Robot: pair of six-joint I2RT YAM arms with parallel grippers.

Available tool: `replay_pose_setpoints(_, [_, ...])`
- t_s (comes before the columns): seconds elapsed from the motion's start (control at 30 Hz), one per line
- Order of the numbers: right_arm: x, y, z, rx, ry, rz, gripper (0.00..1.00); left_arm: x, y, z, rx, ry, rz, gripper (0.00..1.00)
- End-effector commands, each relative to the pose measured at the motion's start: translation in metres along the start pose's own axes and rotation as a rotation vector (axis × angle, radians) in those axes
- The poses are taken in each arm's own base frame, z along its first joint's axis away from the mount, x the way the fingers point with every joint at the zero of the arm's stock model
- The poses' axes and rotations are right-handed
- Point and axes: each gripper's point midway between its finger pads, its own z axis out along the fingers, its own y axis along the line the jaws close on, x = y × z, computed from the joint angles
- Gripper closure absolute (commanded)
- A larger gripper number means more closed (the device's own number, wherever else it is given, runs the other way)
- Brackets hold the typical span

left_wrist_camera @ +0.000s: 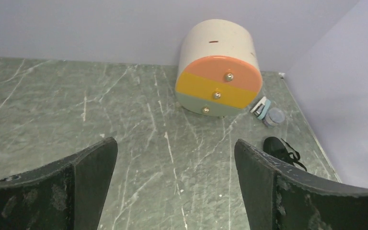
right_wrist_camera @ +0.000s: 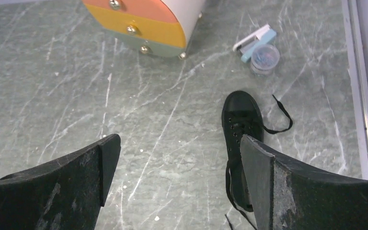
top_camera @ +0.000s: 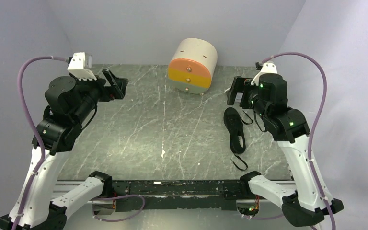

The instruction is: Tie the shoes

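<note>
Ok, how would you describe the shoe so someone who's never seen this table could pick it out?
Find the round cream drawer box at the back of the green marble table. Right of it and nearer the front lies the shoe, laces trailing loose. It is the only long, all-black thing there; the stapler and clear tub behind it are small and pale.

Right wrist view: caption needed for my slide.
Open right gripper looks down on the untied black shoe; drawer box beyond.
</note>
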Motion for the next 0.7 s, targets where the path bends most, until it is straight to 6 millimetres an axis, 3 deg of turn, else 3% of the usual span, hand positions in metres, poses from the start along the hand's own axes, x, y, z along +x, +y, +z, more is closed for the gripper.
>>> replay_pose_setpoints(0.0, [0.017,-0.015,0.015,0.079,0.065,0.042,0.0,0.007,0.014,-0.007,-0.033,0.013,-0.026,0.04])
replay_pose_setpoints(0.3, [0.074,-0.038,0.051,0.194,0.252,0.068,0.0,0.034,0.026,-0.016,-0.053,0.076,-0.054,0.04])
replay_pose_setpoints(0.5, [0.138,-0.086,0.068,0.303,0.416,0.163,0.06,0.05,0.016,-0.018,0.011,0.132,-0.087,0.05])
replay_pose_setpoints(0.67, [0.192,-0.121,0.067,0.405,0.539,0.268,0.13,0.061,0.009,-0.02,0.055,0.167,-0.102,0.05])
